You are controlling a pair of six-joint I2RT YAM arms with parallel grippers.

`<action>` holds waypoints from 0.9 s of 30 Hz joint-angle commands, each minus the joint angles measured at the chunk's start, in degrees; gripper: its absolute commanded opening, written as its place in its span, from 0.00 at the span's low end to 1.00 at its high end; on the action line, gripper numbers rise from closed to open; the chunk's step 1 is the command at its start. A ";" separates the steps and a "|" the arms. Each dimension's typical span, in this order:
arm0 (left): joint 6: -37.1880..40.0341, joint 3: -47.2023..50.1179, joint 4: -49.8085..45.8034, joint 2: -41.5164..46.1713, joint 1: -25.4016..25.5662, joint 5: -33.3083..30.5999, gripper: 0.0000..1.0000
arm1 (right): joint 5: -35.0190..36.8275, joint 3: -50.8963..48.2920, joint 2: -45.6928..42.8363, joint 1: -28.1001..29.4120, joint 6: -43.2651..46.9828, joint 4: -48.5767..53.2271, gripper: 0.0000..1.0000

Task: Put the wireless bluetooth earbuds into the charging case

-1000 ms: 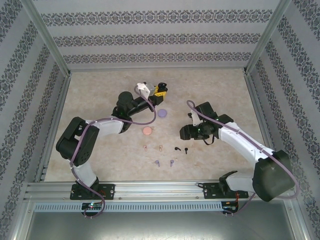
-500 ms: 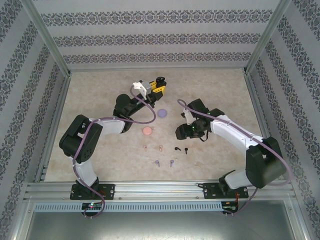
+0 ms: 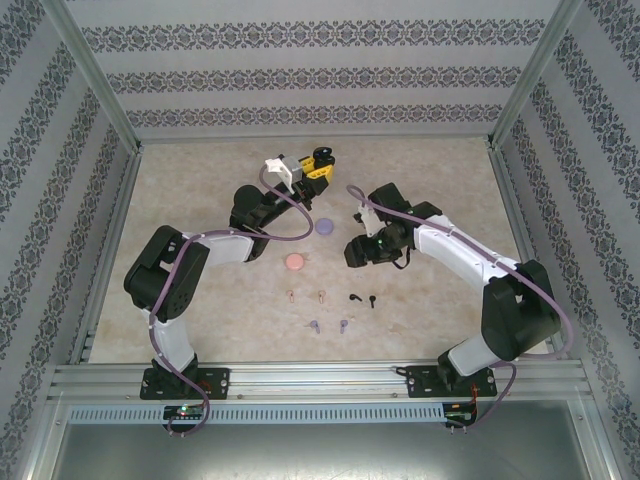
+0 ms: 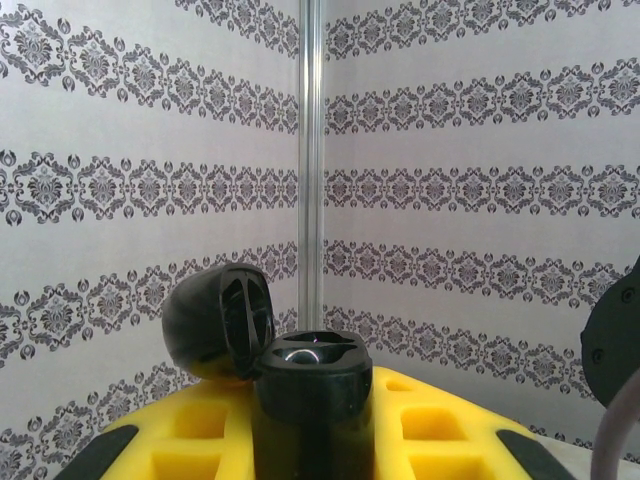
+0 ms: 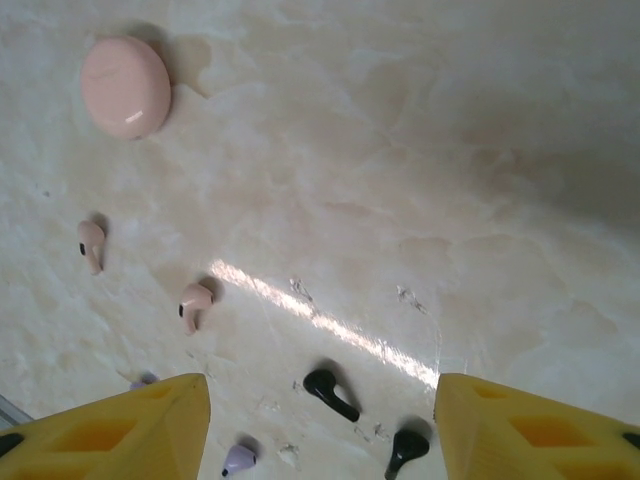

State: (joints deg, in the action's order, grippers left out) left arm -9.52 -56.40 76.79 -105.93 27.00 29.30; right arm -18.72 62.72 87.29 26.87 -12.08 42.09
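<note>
My left gripper [image 3: 319, 166] is raised at the back of the table, shut on a black charging case [image 4: 310, 400] held upright between its yellow fingers [image 4: 440, 430]. The case's lid [image 4: 216, 320] is flipped open to the left. My right gripper [image 3: 354, 251] hangs open over the table, with two black earbuds [image 5: 330, 393] [image 5: 405, 450] lying below the gap between its yellow fingers [image 5: 120, 430]. Two pinkish-tan earbuds [image 5: 193, 302] [image 5: 92, 243] lie to their left. A light purple earbud [image 5: 238, 459] lies nearer the camera. All three pairs sit in a loose cluster [image 3: 331, 308].
A shut pink round case [image 3: 296, 262] lies left of my right gripper, and a shut purple round case [image 3: 325, 227] lies behind it. Patterned walls and metal posts [image 4: 310, 160] enclose the beige table [image 3: 430, 180]. Bare tabletop stretches right and back.
My left gripper has carried the black case slightly further back. My right arm has swung left and away from the near edge.
</note>
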 commanded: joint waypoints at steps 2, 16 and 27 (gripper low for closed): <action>-0.28 -0.53 4.68 0.85 -0.16 0.10 0.00 | 1.92 -1.94 0.19 2.74 2.23 3.97 0.60; 0.55 2.85 4.68 3.91 -1.23 -1.39 0.00 | 6.74 -2.06 8.59 9.40 6.44 4.27 0.53; 0.82 4.10 4.68 5.29 -2.28 -1.97 0.00 | 7.99 -1.81 12.88 11.30 6.38 3.31 0.50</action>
State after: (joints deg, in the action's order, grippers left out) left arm -9.28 -52.97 77.49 -102.78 25.36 27.73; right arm -12.25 60.36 99.26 37.41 -6.46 45.19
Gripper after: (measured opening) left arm 0.215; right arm 0.504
